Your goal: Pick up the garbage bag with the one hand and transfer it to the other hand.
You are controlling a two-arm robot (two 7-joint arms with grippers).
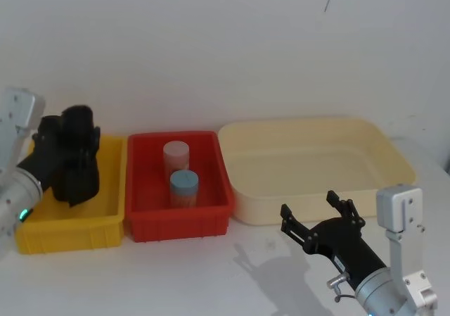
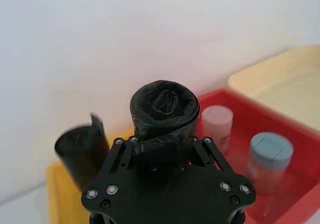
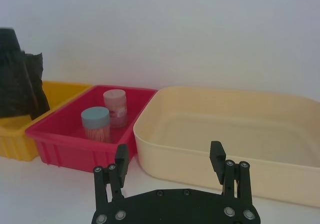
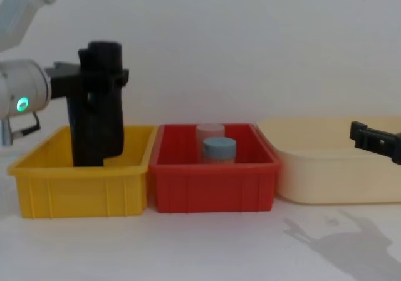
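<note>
Bright, soft, even light floods the scene, and the white wall and surface [image 1: 176, 274] look nearly blown out. The right gripper [image 1: 308, 205] casts a diffuse grey shadow [image 1: 271, 268] on the surface. The garbage bag [image 2: 164, 109] shows a faint sheen on its creases. The red bin [image 2: 270, 113] behind it is slightly out of focus. A green ring light [image 4: 23, 104] glows.

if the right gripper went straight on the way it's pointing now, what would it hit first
Most likely the near wall of the cream tub. The right gripper, fingers open, faces that wall squarely in its wrist view, with nothing standing between them. How far off the wall is cannot be judged.
</note>
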